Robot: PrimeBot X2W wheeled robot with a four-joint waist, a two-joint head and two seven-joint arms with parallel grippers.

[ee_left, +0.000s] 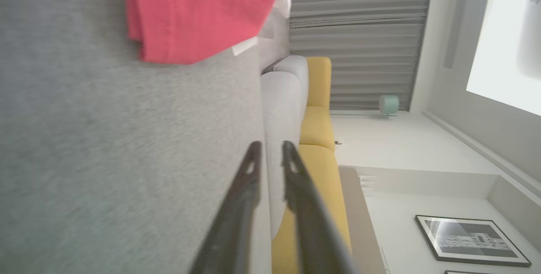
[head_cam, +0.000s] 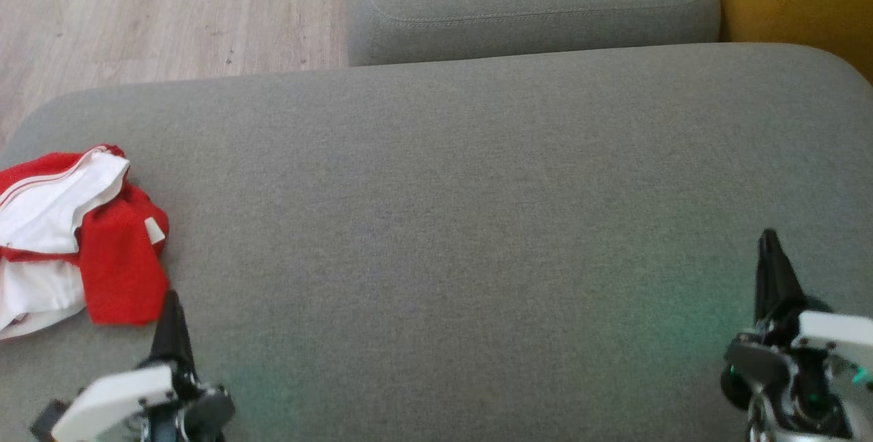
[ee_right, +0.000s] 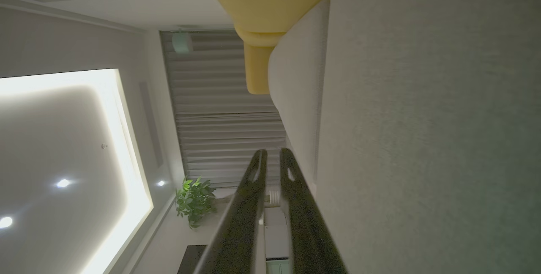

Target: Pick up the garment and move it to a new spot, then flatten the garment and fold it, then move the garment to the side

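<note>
Head view, garment (head_cam: pixel 102 251) beside clenched left gripper (head_cam: pixel 170 300), right gripper (head_cam: pixel 769 239) clenched, right wrist view adds plant (ee_right: pixel 195 200).

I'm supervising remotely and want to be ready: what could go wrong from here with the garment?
1. The garment lies by the grey cushion's left edge; a nudge might slide it off.
2. The left gripper, close beside the red fabric, has its jaws nearly together, so reaching in like that would likely push rather than grasp.
</note>
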